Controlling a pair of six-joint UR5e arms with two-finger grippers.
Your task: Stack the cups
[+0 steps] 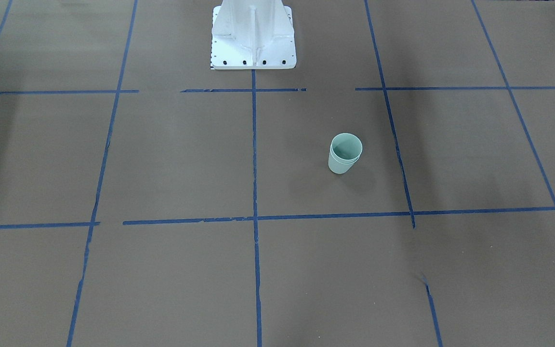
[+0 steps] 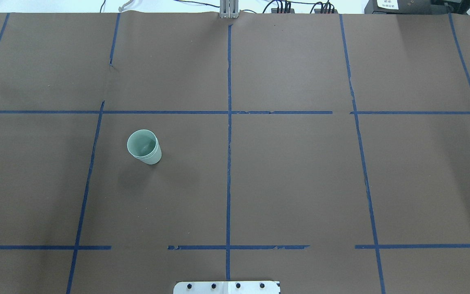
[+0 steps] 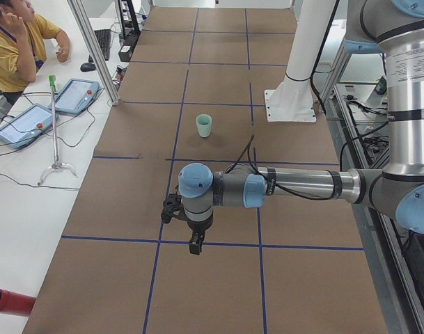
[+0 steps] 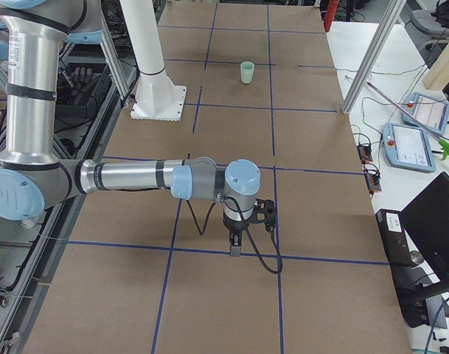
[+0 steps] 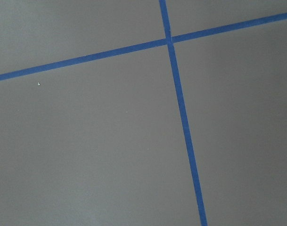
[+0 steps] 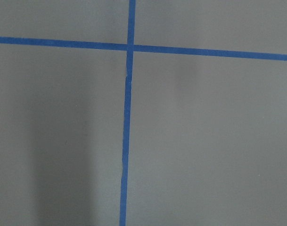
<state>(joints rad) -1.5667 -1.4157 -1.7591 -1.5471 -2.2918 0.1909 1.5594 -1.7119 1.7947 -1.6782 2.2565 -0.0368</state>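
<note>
Your cups [image 1: 344, 154] sat stacked upright on the tabletop [image 1: 162, 168], on the robot's left side. The left arm [image 3: 302, 184] and right arm [image 4: 128, 177] stretched out flat, tips pointing down, well apart from them. I could not tell if the jaws were apart.

The left gripper [image 3: 195, 243] and the right gripper [image 4: 235, 245] show only in the side views, each small and pointing down, so how their jaws stand cannot be told. Of the inner cup [image 1: 346, 147] only the mouth and a narrow band under the rim show; the rest is hidden inside the outer cup [image 1: 339, 166] (in both side views the stack is too small to read as two). The pedestal [image 1: 252, 33] is cut off by the top edge of the front-facing view, and its base plate [image 2: 227, 287] by the near edge overhead. The operator [image 3: 17, 38], far left in the left side view, is cut off by the frame.
</note>
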